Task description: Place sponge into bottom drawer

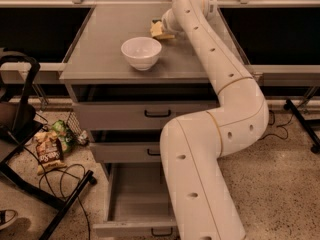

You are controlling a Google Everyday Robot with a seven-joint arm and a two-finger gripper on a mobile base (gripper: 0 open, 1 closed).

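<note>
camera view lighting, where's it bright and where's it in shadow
Camera view: warm, dim light; the white arm is brightest, the gap under the cabinet top lies in deep shadow, and the open bottom drawer is lit inside. Same camera view: the gripper sits over the middle of the top by the sponge, largely hidden behind the arm.

Cream tubular arm (235, 101) (small dark holes (181, 157))

Sponge (158, 31) at gripper (165, 27) on countertop (100, 44), bottom drawer (134, 196) open
</note>
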